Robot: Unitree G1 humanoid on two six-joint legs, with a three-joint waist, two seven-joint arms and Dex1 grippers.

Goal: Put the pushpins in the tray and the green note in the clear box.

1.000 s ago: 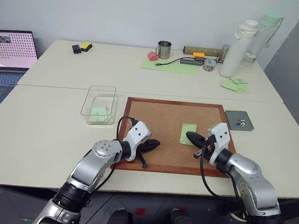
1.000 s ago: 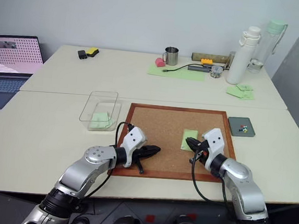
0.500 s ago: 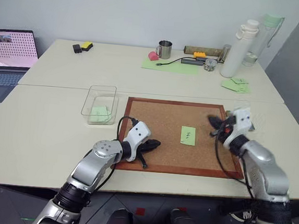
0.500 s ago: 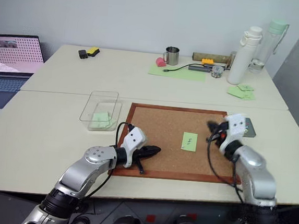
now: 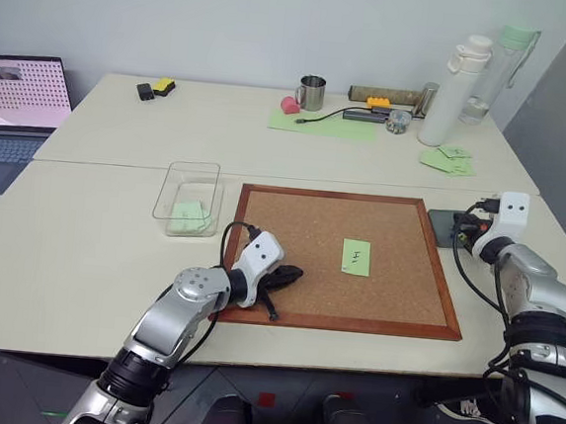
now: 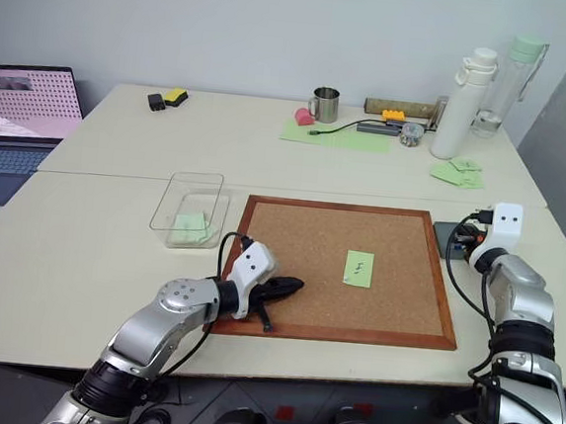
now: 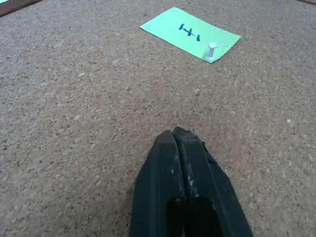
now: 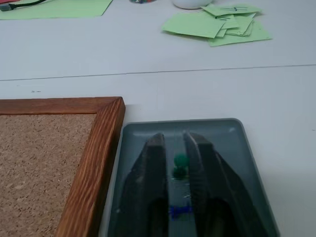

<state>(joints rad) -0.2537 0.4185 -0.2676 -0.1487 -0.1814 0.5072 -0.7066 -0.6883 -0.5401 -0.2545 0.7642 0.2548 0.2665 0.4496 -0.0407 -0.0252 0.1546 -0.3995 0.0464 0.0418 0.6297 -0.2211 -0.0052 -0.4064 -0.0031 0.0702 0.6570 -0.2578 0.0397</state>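
The right tool (image 8: 174, 148) is now seen over the tray (image 8: 232, 129), which sits on the worktop (image 5: 102, 246) just beside the right edge of the corkboard (image 5: 302, 224); a second ago it was held at the green note (image 5: 355, 256) near the middle of the board. Its fingers (image 8: 150, 163) are seen a little apart in the right wrist view, with green pushpins (image 8: 180, 160) and a blue one lying on the tray floor between and below them. Nothing is seen clamped between the fingers, so a pin is judged to have just been carried across and let go into the tray.

The green note is left on the cork, and in the left wrist view a white pin (image 7: 211, 51) is seen standing through one of its edges. The note is therefore judged to be pinned still, and that pin has to be pulled before the note can be lifted.

The left tool (image 7: 185, 143) is kept pressed together, empty, low over the near left part of the board, unchanged from a second ago. The clear box (image 5: 190, 196) stands on the worktop just left of the board, with a green slip already lying inside it.
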